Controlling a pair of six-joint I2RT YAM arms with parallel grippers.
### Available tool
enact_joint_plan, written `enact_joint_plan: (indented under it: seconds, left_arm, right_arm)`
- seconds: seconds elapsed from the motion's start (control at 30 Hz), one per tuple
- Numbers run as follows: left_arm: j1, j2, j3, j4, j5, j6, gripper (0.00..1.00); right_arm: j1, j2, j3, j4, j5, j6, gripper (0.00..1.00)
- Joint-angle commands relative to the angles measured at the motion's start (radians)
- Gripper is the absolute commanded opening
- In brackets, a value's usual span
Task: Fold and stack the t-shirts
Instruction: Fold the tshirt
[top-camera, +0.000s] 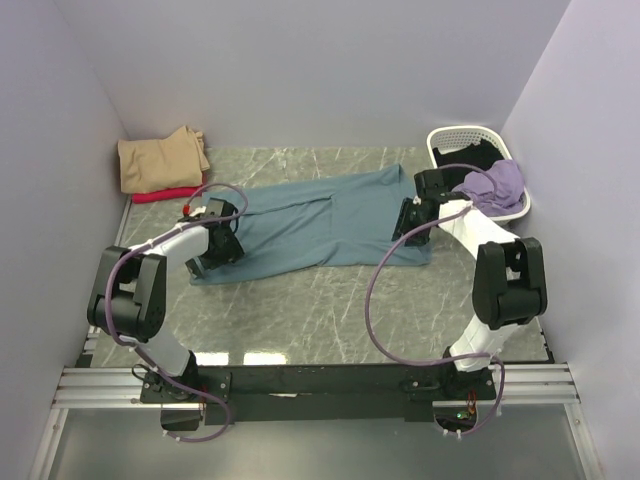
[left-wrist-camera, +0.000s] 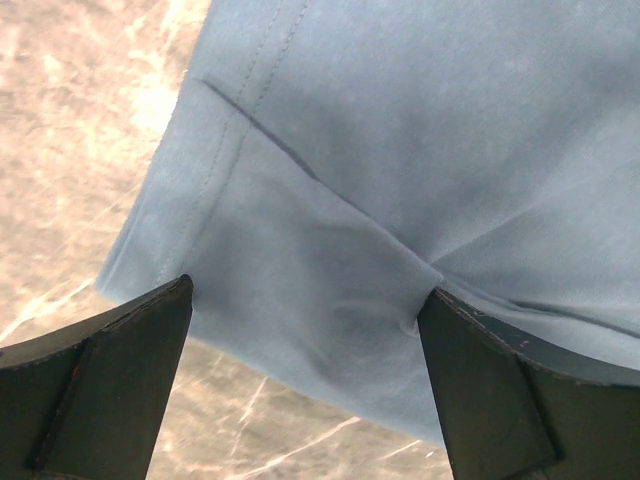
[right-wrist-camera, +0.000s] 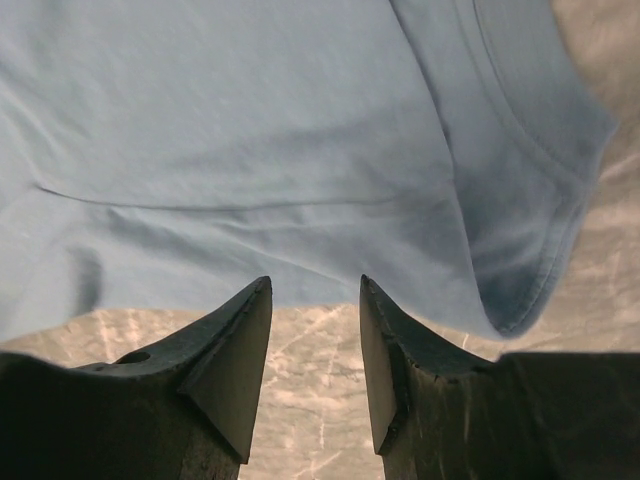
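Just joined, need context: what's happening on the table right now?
Both arms are at the teal shirt, spread mid-table. The left gripper is open over its left end, the right gripper open at its right edge; neither holds cloth. A folded tan shirt lies on a red shirt far left; a lilac shirt and a black shirt sit in the basket.

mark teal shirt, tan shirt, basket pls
teal t-shirt (top-camera: 320, 225), top view, middle of the spread-out body
tan t-shirt (top-camera: 160, 160), top view, upper face of the folded cloth
white basket (top-camera: 462, 132), top view, far rim
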Motion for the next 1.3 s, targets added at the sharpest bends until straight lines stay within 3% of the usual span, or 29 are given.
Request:
enact_joint_plan:
  seconds: [0.0, 0.23, 0.47, 0.8, 1.27]
  left_arm:
    - [-0.004, -0.043, 0.056, -0.114, -0.035, 0.056, 0.99]
    - [-0.034, -0.085, 0.14, -0.138, -0.024, 0.09, 1.0]
    - [-0.04, -0.089, 0.087, -0.099, 0.007, 0.096, 1.0]
    - [-0.042, -0.065, -0.024, -0.004, 0.048, 0.069, 1.0]
    - [-0.042, -0.03, -0.036, 0.015, 0.021, 0.059, 0.99]
  right_arm:
    - [-0.005, -0.066, -0.071, 0.033, 0.023, 0.02, 0.48]
    - [-0.006, -0.139, -0.126, 0.016, 0.176, 0.013, 0.48]
    - [-0.006, -0.158, -0.142, -0.027, 0.307, -0.006, 0.49]
    - [-0.039, -0.144, -0.191, 0.007, 0.286, -0.024, 0.5]
    - [-0.059, -0.064, -0.232, 0.108, 0.221, -0.044, 0.47]
